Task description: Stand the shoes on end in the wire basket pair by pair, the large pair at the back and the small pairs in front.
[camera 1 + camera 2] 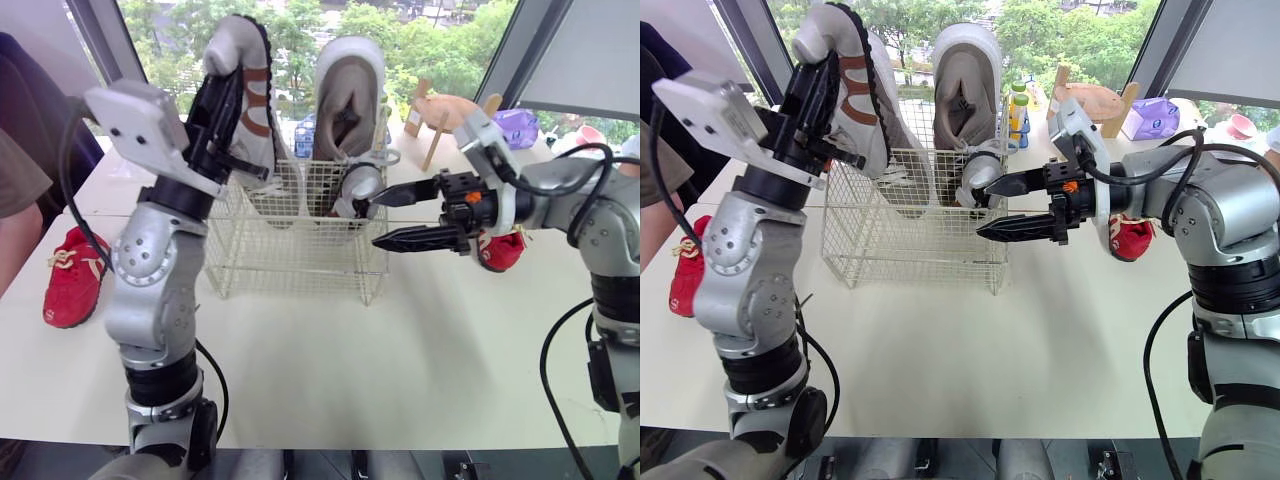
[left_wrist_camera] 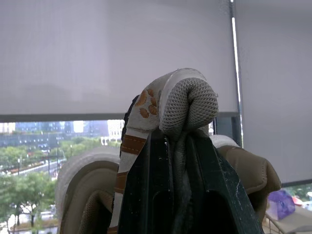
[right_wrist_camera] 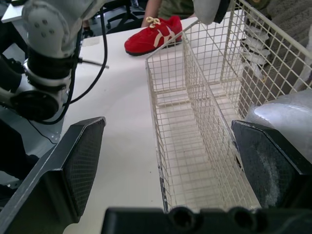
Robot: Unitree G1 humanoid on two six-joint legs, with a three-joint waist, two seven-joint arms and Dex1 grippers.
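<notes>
The white wire basket [image 1: 300, 262] stands mid-table. My left gripper [image 1: 220, 112] is shut on the heel of a small grey shoe with brown stripes [image 1: 252, 90], held on end over the basket's back left; its heel collar [image 2: 187, 102] sits pinched between the fingers. The two large grey shoes stand on end at the back. My right gripper [image 1: 378, 222] is open at the basket's right side, just by a small silver shoe [image 1: 362, 185] that leans at the basket's right edge. One red small shoe [image 1: 72, 275] lies at the table's left, another [image 1: 500, 250] behind my right gripper.
A person's arm [image 1: 15, 190] rests at the table's left edge. A wooden pig figure [image 1: 445, 110], a purple bag [image 1: 515, 125] and small bottles [image 1: 1018, 110] stand at the back right by the window. Bare table [image 1: 400, 360] stretches in front of the basket.
</notes>
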